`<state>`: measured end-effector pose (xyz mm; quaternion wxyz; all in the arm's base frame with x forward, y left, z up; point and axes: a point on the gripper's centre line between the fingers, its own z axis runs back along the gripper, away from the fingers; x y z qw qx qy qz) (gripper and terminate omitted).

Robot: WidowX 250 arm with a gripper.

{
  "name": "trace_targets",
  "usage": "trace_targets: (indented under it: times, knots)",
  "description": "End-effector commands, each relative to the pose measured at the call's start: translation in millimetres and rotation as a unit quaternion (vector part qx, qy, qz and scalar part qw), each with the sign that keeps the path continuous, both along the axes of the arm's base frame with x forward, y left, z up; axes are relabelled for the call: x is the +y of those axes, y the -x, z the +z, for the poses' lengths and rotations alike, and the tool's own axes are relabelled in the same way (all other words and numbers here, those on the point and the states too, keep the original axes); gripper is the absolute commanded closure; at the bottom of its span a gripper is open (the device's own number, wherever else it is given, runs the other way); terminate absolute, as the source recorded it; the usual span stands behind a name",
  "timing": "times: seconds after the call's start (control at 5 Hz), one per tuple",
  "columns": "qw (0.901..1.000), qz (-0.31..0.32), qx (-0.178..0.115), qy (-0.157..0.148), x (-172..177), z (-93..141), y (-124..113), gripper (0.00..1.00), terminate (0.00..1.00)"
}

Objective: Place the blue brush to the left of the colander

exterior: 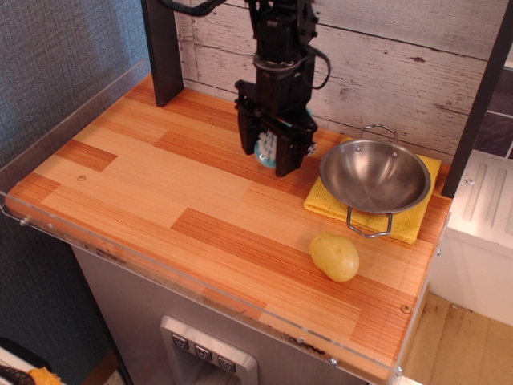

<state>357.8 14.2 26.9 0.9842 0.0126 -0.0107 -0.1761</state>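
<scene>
Jaws closed around the small teal-blue plastic brush with white bristles, the black gripper points down just above the wooden tabletop. The brush sits at nine o'clock from the shiny round steel colander, near it but apart.

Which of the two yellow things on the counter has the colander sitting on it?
The yellow cloth, flat under the colander at the right. The yellow potato lies bare on the wood, nearer the front edge.
</scene>
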Motion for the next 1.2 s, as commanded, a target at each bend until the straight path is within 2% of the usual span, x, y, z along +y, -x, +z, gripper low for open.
trace_targets:
  times: [0.0,0.4,0.6,0.8,1.0]
  knots:
    - [0.9998,0.016,0.008,0.006,8.8,4.2,14.1,0.00,0.00]
    - [0.9988,-0.020,-0.041,0.015,1.6,52.9,18.5,0.00,0.00]
    - [0.9976,-0.017,-0.064,0.020,0.8,78.0,31.3,0.00,0.00]
    - [0.9979,0.032,-0.055,0.014,6.3,90.1,53.2,0.00,0.00]
    - [0.9959,0.074,-0.052,-0.001,11.1,89.2,73.5,0.00,0.00]
